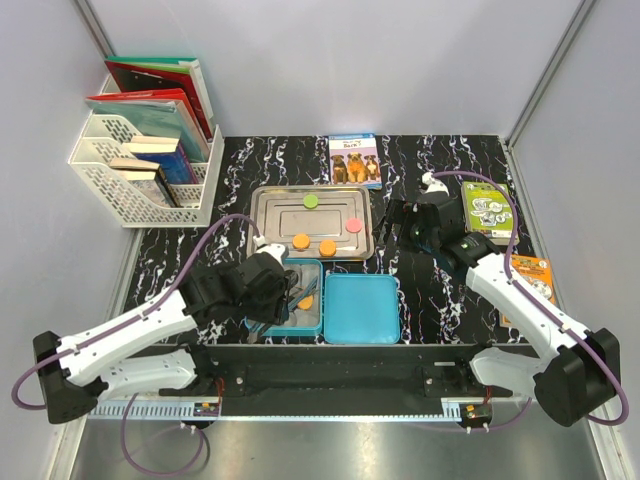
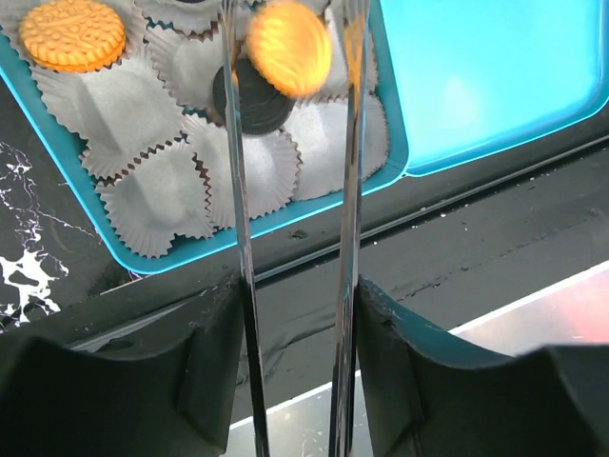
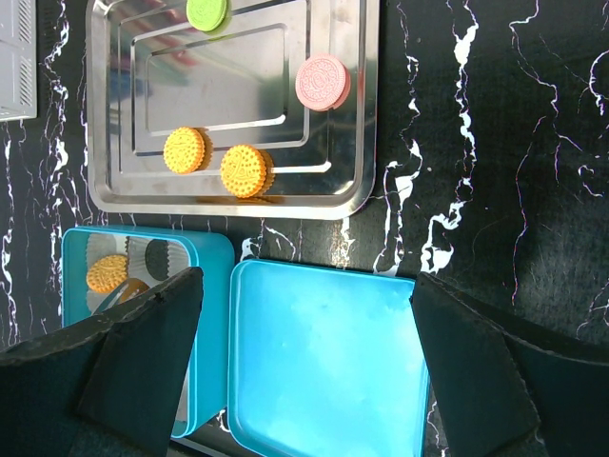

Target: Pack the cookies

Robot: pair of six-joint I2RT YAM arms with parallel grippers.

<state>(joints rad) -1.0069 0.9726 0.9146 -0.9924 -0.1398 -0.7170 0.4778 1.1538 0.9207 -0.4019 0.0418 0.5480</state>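
Observation:
My left gripper [image 2: 300,295] is shut on a pair of metal tongs [image 2: 238,190] that reach over the teal box [image 2: 395,143]. An orange cookie [image 2: 288,48] shows blurred between the tong tips, above a black cookie [image 2: 249,100] lying in a paper cup. Another orange cookie [image 2: 72,32] sits in a cup at the box's far corner. On the steel tray [image 3: 366,143] lie two orange cookies [image 3: 185,149], a pink one [image 3: 323,81] and a green one [image 3: 207,12]. My right gripper [image 3: 306,286] hangs open above the table right of the tray, holding nothing.
The lid [image 1: 361,308] lies right of the box [image 1: 318,300], both in front of the tray. A white rack of books [image 1: 140,170] stands back left. A dog booklet [image 1: 354,160] lies behind the tray; green [image 1: 487,210] and orange [image 1: 530,275] packets lie at the right.

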